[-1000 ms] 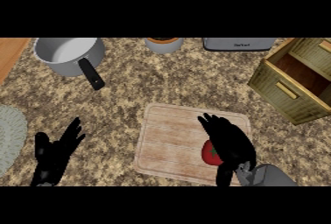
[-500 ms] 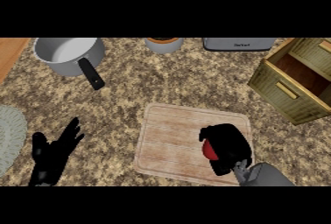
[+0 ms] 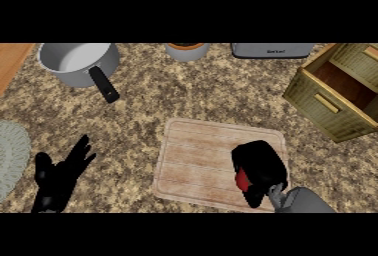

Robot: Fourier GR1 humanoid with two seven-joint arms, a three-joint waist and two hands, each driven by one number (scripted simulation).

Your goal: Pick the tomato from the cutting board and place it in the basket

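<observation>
Right robot hand [image 3: 260, 162] is seen curled down over the tomato [image 3: 241, 179], with fingers and thumb closed round it, so that only a red sliver is left showing at the hand's left side. The grasp is taken from above, presumably because a round fruit lying on a flat surface is most easily enclosed that way. The tomato is located over the right part of the cutting board [image 3: 196, 160], towards its near corner; whether it has been raised off the wood cannot be told from this steep view. The picking step is therefore judged to be in hand, and the carrying not yet begun. The basket [image 3: 319, 104] is set well apart, up and to the right on the desk [image 3: 148, 107], with its open top turned upward, so a lift followed by a move away and rightward would be called for. The left robot hand [image 3: 57, 176] is held open with fingers spread at the lower left, resting clear of the board. A pot [image 3: 74, 61] is placed at the far left, out of that path.
</observation>
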